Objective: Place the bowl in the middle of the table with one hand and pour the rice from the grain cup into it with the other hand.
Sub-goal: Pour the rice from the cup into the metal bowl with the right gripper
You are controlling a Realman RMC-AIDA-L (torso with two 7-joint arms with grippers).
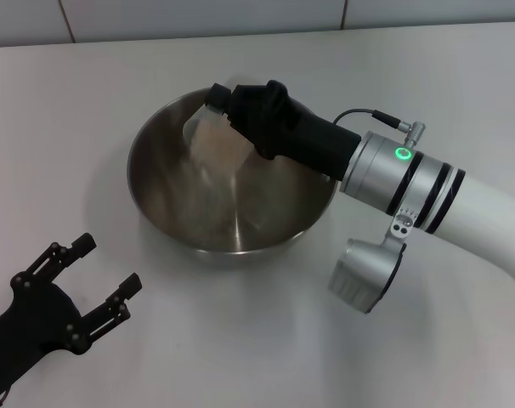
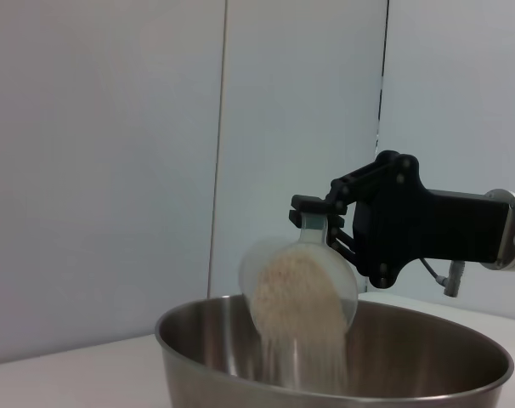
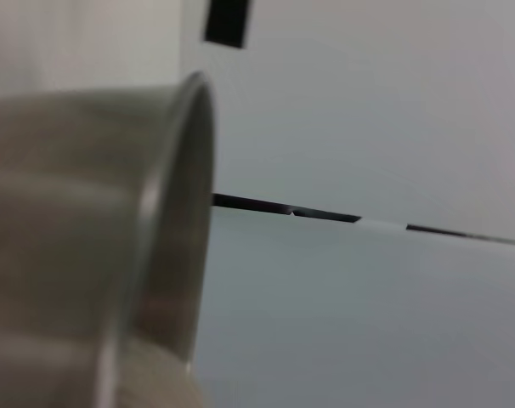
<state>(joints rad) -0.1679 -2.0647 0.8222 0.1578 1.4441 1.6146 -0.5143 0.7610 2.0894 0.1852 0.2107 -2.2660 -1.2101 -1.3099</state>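
looks like a robot test lab rather than a home kitchen: plain white matte tabletop [image 1: 427,85] bare but for one shiny stainless-steel mixing bowl [image 1: 155,183], backed by blank pale wall panels [image 2: 96,170] with thin dark seams, no cupboards, appliances or household clutter.

Bowl [image 1: 232,183] sits mid-desk [image 1: 87,102]. Grain cup [image 1: 213,127] hangs tipped over its 12 o'clock side, rice [image 2: 304,327] falling in. Left end effector [image 1: 104,276] sits around 7 o'clock.

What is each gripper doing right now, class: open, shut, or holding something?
Left gripper: open, empty, near the bowl.
Right gripper: shut on the grain cup, pouring rice into the bowl.
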